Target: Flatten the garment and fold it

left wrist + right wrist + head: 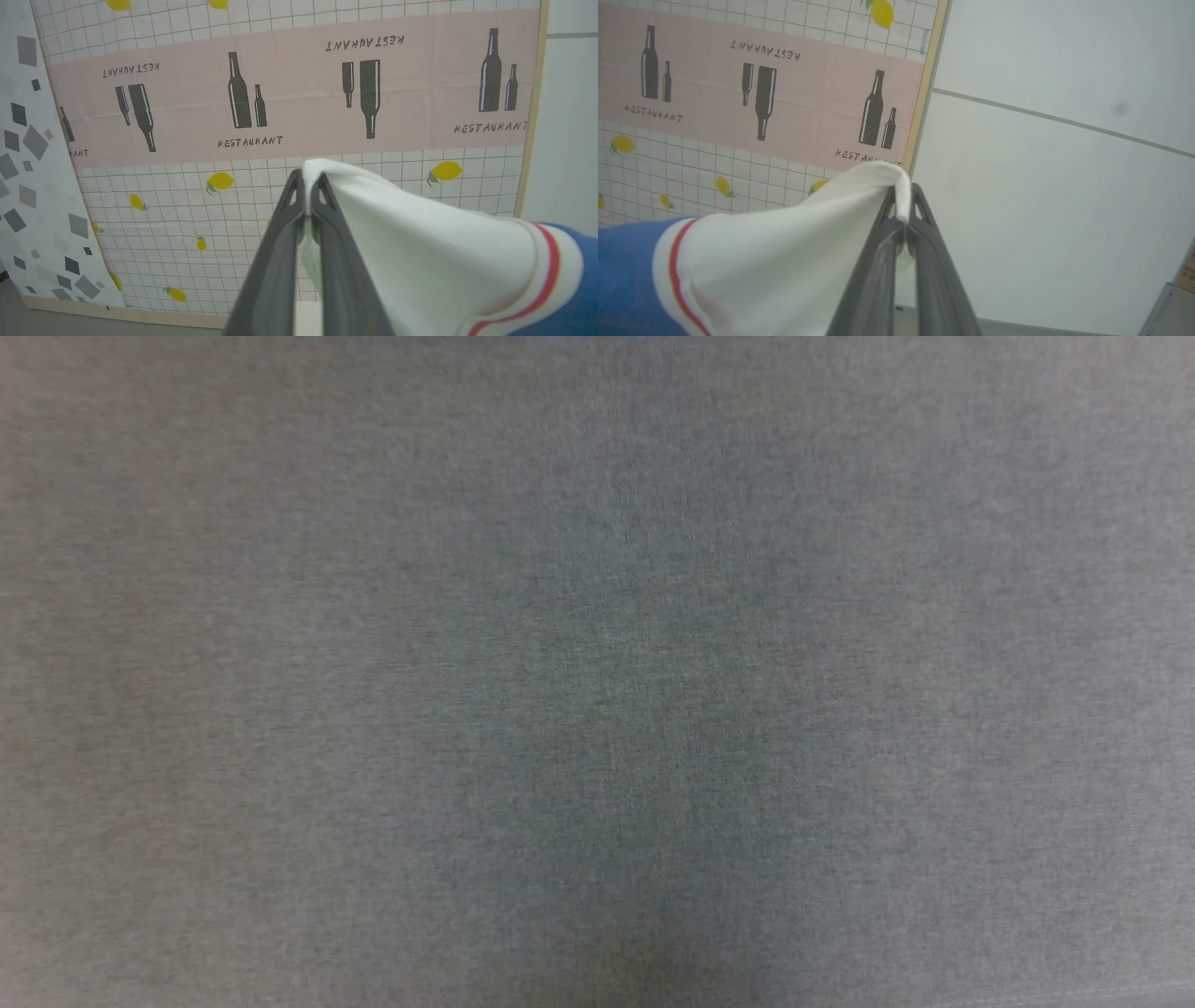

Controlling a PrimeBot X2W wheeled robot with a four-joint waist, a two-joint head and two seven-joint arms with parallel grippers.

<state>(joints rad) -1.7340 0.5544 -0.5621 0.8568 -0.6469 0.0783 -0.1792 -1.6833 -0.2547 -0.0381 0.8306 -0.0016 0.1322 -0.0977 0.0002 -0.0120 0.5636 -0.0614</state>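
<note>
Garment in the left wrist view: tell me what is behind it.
Behind the garment, pinched by the left gripper, stands a patterned panel with bottles and lemons; the garment covers its lower right part.

Soft, even wrist-view light (head view dim, grainy)

Head near grey surface (597, 672), wrists share backdrop (289, 93)

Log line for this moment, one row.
left hand: shut on garment sleeve | right hand: shut on other sleeve | head view: grey surface
</note>
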